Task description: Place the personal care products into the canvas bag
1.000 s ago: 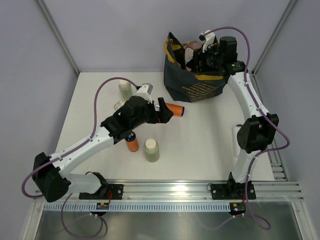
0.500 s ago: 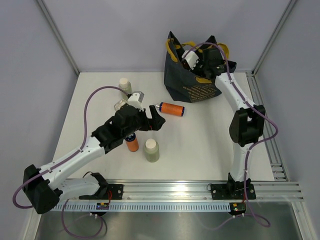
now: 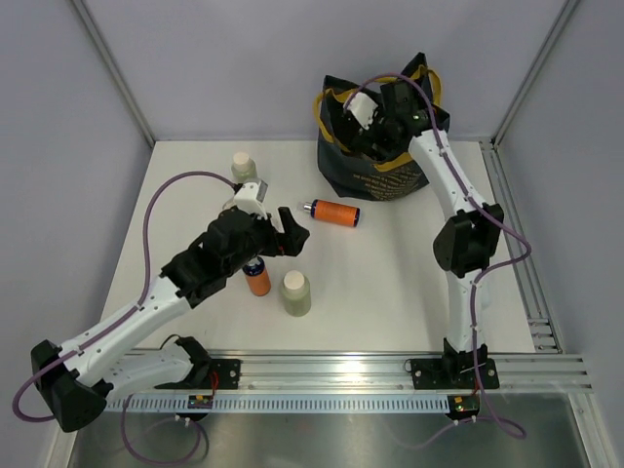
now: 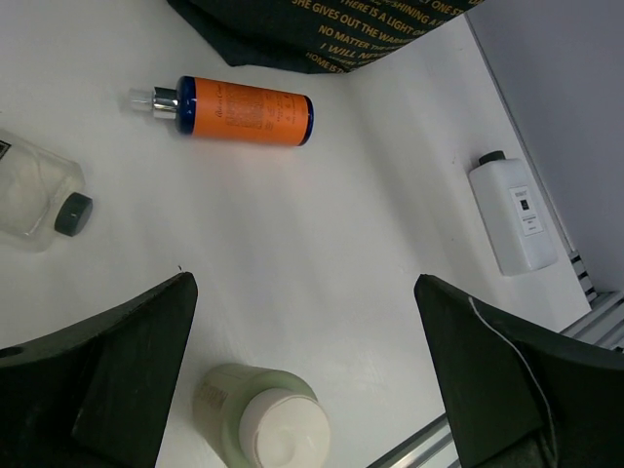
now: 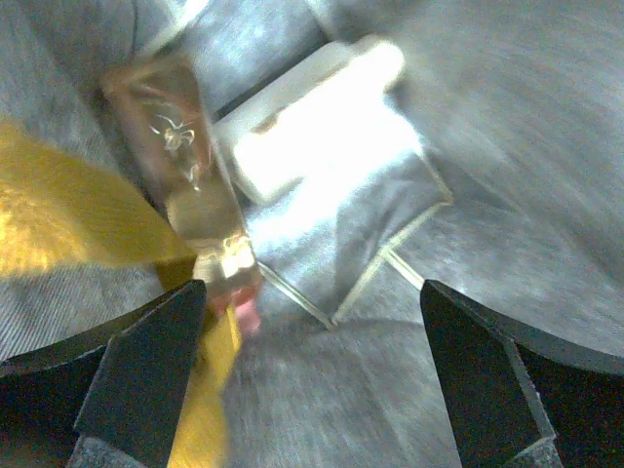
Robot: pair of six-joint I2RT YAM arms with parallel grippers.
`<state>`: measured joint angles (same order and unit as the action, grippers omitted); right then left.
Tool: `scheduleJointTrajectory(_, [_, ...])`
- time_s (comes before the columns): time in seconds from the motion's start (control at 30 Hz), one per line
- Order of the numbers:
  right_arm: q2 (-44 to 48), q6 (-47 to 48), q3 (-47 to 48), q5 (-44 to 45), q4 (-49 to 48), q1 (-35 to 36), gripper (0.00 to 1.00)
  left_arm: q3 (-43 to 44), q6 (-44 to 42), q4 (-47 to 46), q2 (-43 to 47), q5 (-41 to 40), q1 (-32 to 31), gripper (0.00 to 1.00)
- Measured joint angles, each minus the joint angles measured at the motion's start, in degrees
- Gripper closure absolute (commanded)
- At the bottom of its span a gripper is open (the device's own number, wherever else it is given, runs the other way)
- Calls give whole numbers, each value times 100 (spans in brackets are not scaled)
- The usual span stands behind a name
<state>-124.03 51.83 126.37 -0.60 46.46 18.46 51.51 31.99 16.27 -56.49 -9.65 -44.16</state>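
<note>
The navy canvas bag (image 3: 385, 175) with yellow handles stands at the back of the table. My right gripper (image 3: 373, 136) is down inside it, open and empty (image 5: 312, 390). A peach bottle (image 5: 185, 185) and a pale white-capped bottle (image 5: 312, 127) lie on the bag's floor just beyond the fingers. My left gripper (image 3: 291, 229) hovers open and empty (image 4: 307, 361) over the table. Ahead of it lies an orange bottle (image 4: 244, 110) (image 3: 331, 212). A pale green bottle (image 4: 263, 429) (image 3: 295, 292) stands below it. A second orange bottle (image 3: 257, 279) stands beside the left arm.
Another pale green bottle (image 3: 243, 166) stands at the back left. A clear flat bottle (image 4: 34, 200) lies left of the left gripper. A white rectangular bottle (image 4: 515, 214) lies near the table's right edge. The metal rail (image 3: 390, 370) runs along the front.
My right gripper went down into the bag with the peach bottle and opened, letting it go. My left arm drew back to the left, away from the lying orange bottle, still open.
</note>
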Motion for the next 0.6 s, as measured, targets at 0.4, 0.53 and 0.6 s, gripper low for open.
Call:
scheduleJointTrajectory(0.4, [2514, -2103, -682, -1698, 549, -2044, 1, 79, -962, 555, 398, -214, 11, 1])
scheduleJointTrajectory(0.53, [3950, -2752, -2695, -1716, 63, -2669, 0, 46, -1104, 592, 721, -354, 15, 1])
scheduleJointTrajectory(0.6, [4376, -2940, -3499, -1703, -48, -2881, 0, -4, -1137, 581, 885, -446, 24, 1])
